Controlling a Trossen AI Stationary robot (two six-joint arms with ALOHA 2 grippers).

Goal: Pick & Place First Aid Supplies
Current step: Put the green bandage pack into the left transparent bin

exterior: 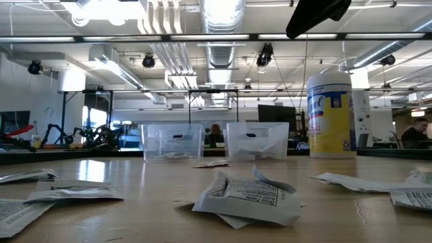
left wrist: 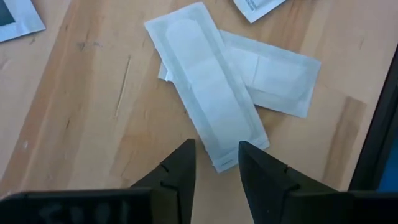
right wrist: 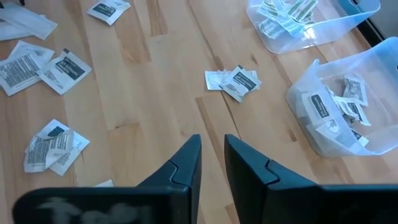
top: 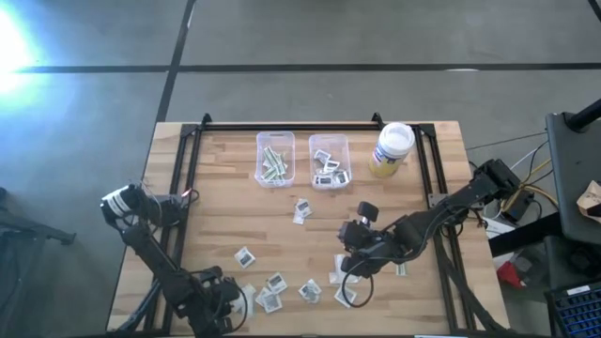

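Two long pale strip packets lie crossed on the wood, the upper one (left wrist: 208,93) over the lower one (left wrist: 273,74). My left gripper (left wrist: 217,162), near the table's front left (top: 235,302), is open and points down. Its fingertips stand at the upper strip's near end. My right gripper (right wrist: 211,149) hangs above the table's middle right (top: 349,261), with a narrow gap and nothing between its fingers. Square printed packets (top: 275,282) lie scattered flat on the table. My left gripper comes from above, slanting down, with part of the upper strip's near end (left wrist: 219,163) showing in the gap between its fingers. The strip lies flat on the table. Whether the fingertips touch it, I cannot tell.
Two clear bins stand at the far middle: one (top: 274,138) holds strips, the other (top: 330,139) holds square packets. A white-lidded yellow jar (top: 392,148) stands to their right. A dark frame rail (left wrist: 379,124) runs close beside the strips. A loose pair of packets (right wrist: 235,81) lies before the bins.
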